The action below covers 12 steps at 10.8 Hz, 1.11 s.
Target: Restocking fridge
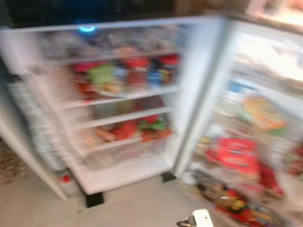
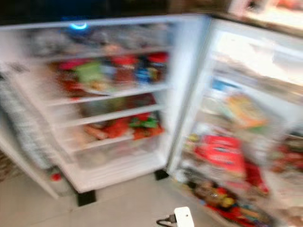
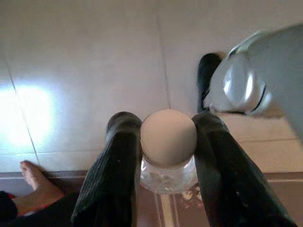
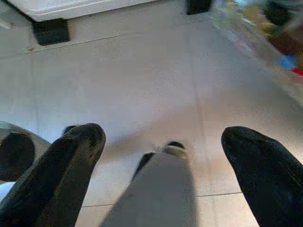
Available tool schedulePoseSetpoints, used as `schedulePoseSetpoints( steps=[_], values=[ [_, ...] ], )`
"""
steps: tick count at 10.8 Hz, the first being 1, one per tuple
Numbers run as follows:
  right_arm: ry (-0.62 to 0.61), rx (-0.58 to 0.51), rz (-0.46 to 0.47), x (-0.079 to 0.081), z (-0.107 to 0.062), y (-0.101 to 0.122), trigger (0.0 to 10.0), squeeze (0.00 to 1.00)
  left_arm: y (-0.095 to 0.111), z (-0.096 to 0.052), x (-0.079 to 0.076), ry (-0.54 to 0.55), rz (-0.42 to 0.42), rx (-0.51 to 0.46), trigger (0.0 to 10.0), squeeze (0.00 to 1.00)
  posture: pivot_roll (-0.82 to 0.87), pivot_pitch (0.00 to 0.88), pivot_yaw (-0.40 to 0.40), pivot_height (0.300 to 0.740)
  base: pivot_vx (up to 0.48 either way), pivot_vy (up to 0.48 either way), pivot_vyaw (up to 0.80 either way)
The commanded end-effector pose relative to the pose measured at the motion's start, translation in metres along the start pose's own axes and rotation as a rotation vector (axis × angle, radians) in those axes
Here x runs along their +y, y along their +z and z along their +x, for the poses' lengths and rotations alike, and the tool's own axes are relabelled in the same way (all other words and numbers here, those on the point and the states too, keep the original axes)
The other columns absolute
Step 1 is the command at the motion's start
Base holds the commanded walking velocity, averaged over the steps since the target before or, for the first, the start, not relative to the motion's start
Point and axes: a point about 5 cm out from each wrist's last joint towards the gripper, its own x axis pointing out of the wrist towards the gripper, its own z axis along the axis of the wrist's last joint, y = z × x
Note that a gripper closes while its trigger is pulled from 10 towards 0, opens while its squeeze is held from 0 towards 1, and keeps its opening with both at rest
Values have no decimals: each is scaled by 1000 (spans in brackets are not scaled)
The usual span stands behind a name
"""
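Note:
The open fridge (image 1: 118, 94) stands before me, blurred, its shelves crowded with red, green and blue packages. Its open door (image 1: 255, 142) on the right holds more packed goods, among them a red pack (image 1: 234, 158). In the left wrist view my left gripper (image 3: 166, 124) is shut on a clear bottle (image 3: 169, 170) with a pale round cap (image 3: 168, 137), held above the tiled floor. In the right wrist view my right gripper (image 4: 163, 137) is open over the floor with nothing between its fingers.
A small white part of my own arm with a black cable (image 1: 201, 218) is above the floor in front of the fridge door. A person's bare foot (image 3: 33, 175) is on the tiles near my left gripper. The fridge's black feet (image 1: 93, 198) rest on the floor.

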Motion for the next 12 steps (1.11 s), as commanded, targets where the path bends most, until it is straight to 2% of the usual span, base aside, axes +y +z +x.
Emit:
schedulePoseSetpoints(
  steps=[1,2,3,5,12],
  values=[
    [-11,-3,15,-2,0,0,10000,0,-7,-1,-3,-14,22,21,10000,0,22,0,-23,740,0,-371,0],
    [-5,-1,-6,-2,0,1,10000,0,-7,-2,-3,-14,25,22,10000,0,26,0,-27,740,0,-375,0],
    [-2,-5,-55,-3,0,3,10000,0,-8,-2,-3,-14,24,23,10000,0,27,0,-27,740,0,-368,800],
    [3,-3,-44,-3,-1,1,10000,0,-9,-2,-3,-12,23,26,10000,0,27,0,-29,740,0,-186,800],
    [-3,-3,-32,-4,-1,2,10000,0,-8,-2,-4,-13,4,15,10000,0,28,0,-38,740,0,0,0]
  ],
)
